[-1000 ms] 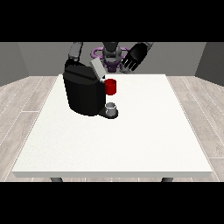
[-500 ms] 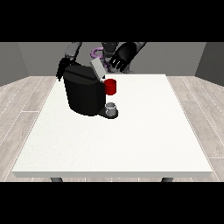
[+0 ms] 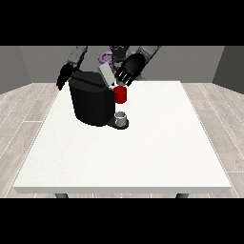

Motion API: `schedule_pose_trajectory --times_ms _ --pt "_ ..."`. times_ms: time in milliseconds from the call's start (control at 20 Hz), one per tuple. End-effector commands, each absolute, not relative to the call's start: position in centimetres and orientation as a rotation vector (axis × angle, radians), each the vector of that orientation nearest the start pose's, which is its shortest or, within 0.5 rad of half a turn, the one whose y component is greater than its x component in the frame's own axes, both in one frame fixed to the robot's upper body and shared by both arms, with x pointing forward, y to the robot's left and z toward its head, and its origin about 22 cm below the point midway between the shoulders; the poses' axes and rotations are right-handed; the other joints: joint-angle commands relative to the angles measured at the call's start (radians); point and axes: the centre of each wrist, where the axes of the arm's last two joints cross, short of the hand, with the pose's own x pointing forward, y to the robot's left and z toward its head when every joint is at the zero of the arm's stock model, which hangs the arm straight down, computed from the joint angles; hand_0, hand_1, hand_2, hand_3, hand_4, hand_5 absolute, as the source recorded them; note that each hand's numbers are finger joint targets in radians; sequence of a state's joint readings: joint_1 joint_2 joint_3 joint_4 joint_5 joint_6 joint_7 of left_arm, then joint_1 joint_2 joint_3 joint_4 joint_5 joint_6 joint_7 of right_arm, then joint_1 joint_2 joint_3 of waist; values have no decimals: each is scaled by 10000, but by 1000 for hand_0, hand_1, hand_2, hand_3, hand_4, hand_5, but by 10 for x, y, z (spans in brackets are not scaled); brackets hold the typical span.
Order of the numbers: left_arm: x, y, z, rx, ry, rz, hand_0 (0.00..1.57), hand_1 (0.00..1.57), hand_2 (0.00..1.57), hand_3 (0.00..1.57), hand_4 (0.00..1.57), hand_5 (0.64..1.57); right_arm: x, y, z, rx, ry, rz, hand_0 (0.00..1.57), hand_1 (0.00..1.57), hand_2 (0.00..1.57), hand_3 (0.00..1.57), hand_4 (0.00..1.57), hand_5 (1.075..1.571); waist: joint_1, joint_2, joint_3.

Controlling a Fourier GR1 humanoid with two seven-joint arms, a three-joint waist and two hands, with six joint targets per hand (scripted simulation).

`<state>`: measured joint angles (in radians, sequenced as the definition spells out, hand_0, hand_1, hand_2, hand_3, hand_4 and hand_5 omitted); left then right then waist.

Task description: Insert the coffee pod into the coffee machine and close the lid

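Two hands, hand at lid, coffee machine

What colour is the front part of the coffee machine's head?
Red, seen in the front view.

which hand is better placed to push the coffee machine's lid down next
Probably the robot's left hand, at the view's right: it sits right beside the raised lid. The other hand hangs behind the coffee machine.

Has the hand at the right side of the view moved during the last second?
Yes. The hand at the view's right has moved toward the view's left and down, from beyond the coffee machine to just right of its raised lid.
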<state>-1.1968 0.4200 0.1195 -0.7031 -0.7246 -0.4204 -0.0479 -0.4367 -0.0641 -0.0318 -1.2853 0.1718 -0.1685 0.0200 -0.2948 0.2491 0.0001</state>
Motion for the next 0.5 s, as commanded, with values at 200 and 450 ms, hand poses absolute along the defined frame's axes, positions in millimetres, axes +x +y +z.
schedule_pose_trajectory --times_ms 200,450 --pt "460 241 277 6096 -15304 -11236 1248 1248 1286 1244 445 1571 355 -228 66 -2648 -16942 1130 0 0 0 0 0 1571 197 416 3" --pt "461 248 251 5977 -15294 -11378 1211 1211 1252 1220 432 1571 340 -200 53 -2529 -16815 1297 0 0 0 0 153 1571 4 293 -2"
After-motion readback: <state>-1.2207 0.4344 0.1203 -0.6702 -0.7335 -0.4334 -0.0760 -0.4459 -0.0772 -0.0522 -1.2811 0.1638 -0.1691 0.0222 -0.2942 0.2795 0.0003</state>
